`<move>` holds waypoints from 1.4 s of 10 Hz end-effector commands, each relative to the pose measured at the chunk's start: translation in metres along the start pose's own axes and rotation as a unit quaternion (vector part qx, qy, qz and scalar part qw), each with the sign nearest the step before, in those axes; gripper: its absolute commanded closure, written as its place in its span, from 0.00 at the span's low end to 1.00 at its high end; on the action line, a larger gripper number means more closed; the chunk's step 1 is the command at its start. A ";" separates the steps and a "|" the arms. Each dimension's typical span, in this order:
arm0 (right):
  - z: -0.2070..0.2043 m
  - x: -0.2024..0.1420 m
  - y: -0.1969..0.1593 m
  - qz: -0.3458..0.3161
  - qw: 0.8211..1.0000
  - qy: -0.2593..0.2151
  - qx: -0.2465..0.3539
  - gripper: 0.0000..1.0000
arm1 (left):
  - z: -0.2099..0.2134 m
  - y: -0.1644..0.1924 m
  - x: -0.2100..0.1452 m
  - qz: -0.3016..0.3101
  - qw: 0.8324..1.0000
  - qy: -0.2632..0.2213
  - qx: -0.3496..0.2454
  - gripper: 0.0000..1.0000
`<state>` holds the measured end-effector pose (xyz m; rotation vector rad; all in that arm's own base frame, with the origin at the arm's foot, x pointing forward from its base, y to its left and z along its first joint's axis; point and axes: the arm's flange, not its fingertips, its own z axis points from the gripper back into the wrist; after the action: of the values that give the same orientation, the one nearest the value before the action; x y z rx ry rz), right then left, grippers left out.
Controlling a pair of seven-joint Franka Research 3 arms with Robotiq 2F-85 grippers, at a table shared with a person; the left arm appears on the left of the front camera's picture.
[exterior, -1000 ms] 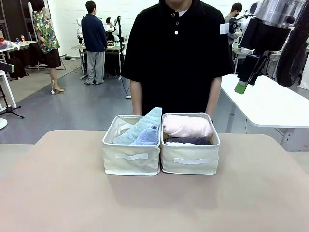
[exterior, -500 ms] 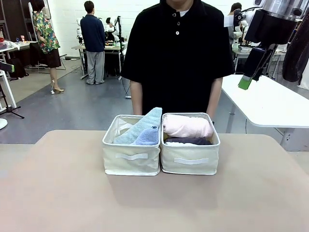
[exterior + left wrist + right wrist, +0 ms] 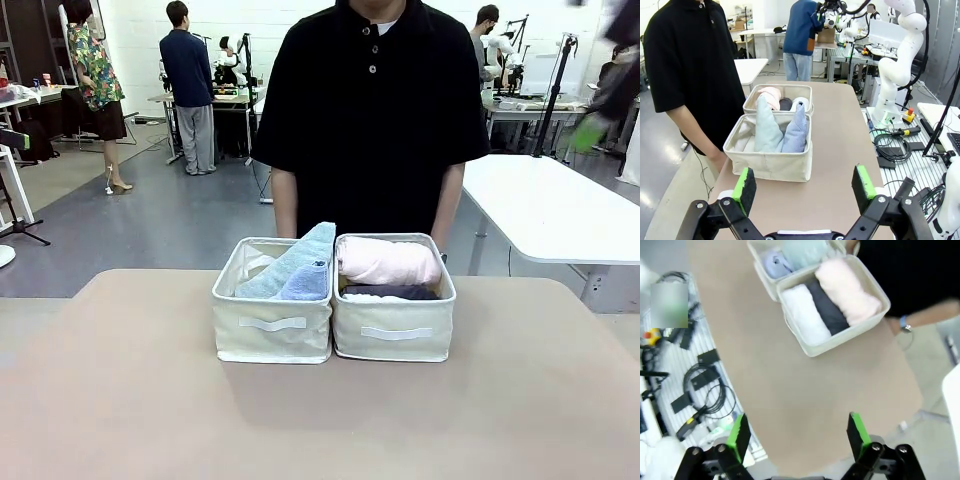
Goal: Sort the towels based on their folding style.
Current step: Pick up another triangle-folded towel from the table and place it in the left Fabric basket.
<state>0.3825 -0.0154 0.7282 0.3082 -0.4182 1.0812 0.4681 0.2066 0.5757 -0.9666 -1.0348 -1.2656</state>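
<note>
Two cream bins stand side by side mid-table. In the left bin two cone-folded towels lean together, light blue and grey-green. The right bin holds rolled towels: pink on top, dark grey below it. From above, white, dark grey and pink rolls lie in a row. My left gripper is open, well short of the bins and above the cones. My right gripper is open, high above the table; that arm is a blur at top right.
A person in a black shirt stands right behind the bins at the table's far edge. The tan tabletop lies bare in front of the bins. A white table stands at the right. Cables and gear lie beside the table.
My right arm has swung up and off to the right, from a clear sight at top right to a blur at the edge. Bins and towels have not moved.
</note>
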 end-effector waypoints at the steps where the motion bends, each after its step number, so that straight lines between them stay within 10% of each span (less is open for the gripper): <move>1: 0.033 -0.055 -0.039 0.034 0.994 -0.070 0.078 0.00 | -0.001 -0.003 0.000 -0.005 1.000 0.004 -0.005 0.00; 6: 0.032 -0.166 -0.105 0.108 0.969 -0.222 0.027 0.00 | -0.001 -0.003 0.000 -0.005 1.000 0.004 -0.005 0.00; 12: 0.029 -0.194 -0.122 0.085 0.941 -0.327 0.008 0.00 | -0.001 -0.003 0.000 -0.005 1.000 0.004 -0.005 0.00; 13: 0.031 -0.183 -0.127 -0.015 0.954 -0.299 -0.025 0.00 | -0.001 -0.003 0.000 -0.005 1.000 0.004 -0.005 0.00; 14: 0.036 -0.193 -0.121 0.081 0.948 -0.308 0.005 0.00 | -0.001 -0.003 0.000 -0.005 1.000 0.004 -0.005 0.00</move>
<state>0.4100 -0.2375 0.6637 0.6202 -0.9963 1.0670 0.4682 0.2063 0.5759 -0.9668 -1.0347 -1.2663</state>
